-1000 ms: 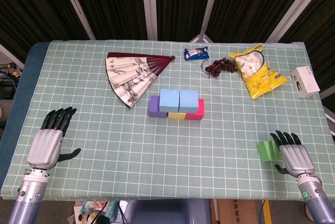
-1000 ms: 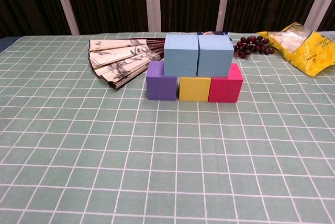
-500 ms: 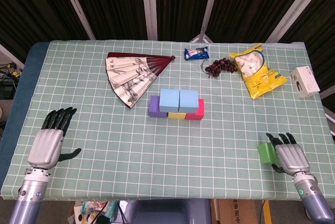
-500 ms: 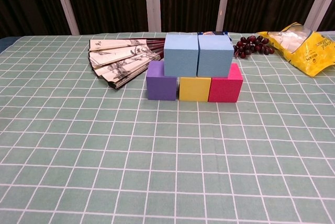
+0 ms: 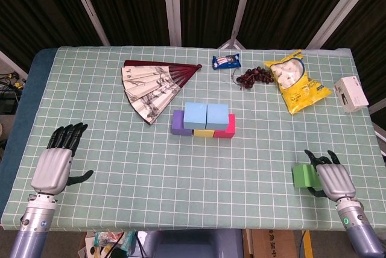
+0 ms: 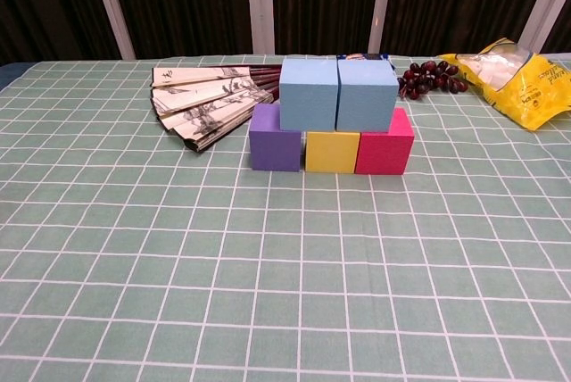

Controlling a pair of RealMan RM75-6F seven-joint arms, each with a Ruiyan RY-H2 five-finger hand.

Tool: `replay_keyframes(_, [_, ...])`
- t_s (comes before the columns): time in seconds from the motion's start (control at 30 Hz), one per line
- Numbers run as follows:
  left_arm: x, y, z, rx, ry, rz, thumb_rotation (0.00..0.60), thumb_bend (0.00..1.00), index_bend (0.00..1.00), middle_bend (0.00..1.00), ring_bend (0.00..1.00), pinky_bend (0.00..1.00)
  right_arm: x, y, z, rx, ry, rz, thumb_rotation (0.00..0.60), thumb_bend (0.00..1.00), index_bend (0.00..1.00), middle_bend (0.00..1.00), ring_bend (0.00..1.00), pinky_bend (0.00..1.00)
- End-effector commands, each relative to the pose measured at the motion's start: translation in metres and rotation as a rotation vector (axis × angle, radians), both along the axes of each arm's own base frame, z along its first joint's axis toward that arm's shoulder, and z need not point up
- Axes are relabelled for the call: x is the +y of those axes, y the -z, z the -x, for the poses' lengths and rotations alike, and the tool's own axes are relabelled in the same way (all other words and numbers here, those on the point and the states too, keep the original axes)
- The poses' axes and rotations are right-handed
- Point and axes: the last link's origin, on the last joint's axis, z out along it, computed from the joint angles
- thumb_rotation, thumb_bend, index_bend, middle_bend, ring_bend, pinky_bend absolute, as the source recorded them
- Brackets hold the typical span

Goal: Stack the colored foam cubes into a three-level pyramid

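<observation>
While the left hand (image 5: 53,167) rests open, head view shows the right hand (image 5: 333,176) now closing around the green cube (image 5: 303,176). Chest view: two-level stack (image 6: 332,117) awaits its top.

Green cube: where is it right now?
Head view only: the green cube sits near the table's front right edge, against the right hand, far from the stacked cubes.
</observation>
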Motion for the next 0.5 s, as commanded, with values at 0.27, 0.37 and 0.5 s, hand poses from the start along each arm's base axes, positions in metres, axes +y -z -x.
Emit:
replay_keyframes(0.27, [0.002, -0.001, 0.000, 0.016, 0.020, -0.005, 0.600, 0.08, 0.00, 0.05, 0.06, 0.02, -0.016, -0.039, -0.038, -0.157, 0.034, 0.131, 0.600, 0.28, 0.00, 0.39, 0.23, 0.00])
replay_keyframes(0.37, [0.003, 0.001, 0.001, 0.029, 0.028, 0.000, 0.600, 0.08, 0.00, 0.05, 0.06, 0.02, -0.027, -0.058, -0.062, -0.194, 0.060, 0.149, 0.600, 0.28, 0.00, 0.40, 0.23, 0.00])
replay_keyframes(0.5, [0.005, 0.004, 0.001, 0.035, 0.031, 0.010, 0.600, 0.08, 0.00, 0.05, 0.06, 0.02, -0.038, -0.074, -0.099, -0.197, 0.047, 0.147, 0.600, 0.28, 0.00, 0.40, 0.23, 0.00])
